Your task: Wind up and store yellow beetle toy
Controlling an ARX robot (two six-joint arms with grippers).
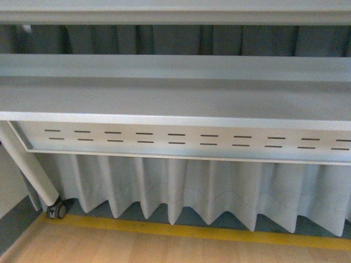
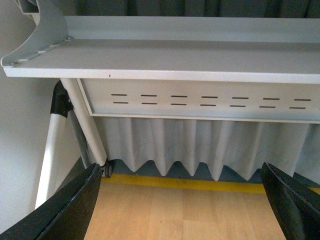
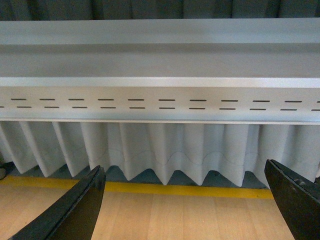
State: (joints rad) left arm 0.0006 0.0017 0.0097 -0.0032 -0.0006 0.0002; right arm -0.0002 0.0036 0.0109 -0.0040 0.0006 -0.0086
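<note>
The yellow beetle toy is out of view in all three views. My left gripper [image 2: 182,200] is open and empty; its black fingers [image 2: 70,210] frame a wooden floor and a grey table. My right gripper [image 3: 185,205] is open and empty too, its black fingers [image 3: 75,210] framing the same kind of floor. Neither arm shows in the front view.
A grey table [image 1: 164,98] with a slotted front panel [image 1: 181,139] fills the front view, seen from below its top. A white pleated curtain [image 1: 192,189] hangs behind, a yellow floor line [image 1: 192,230] runs along it. A white table leg with a castor [image 1: 56,210] stands at the left.
</note>
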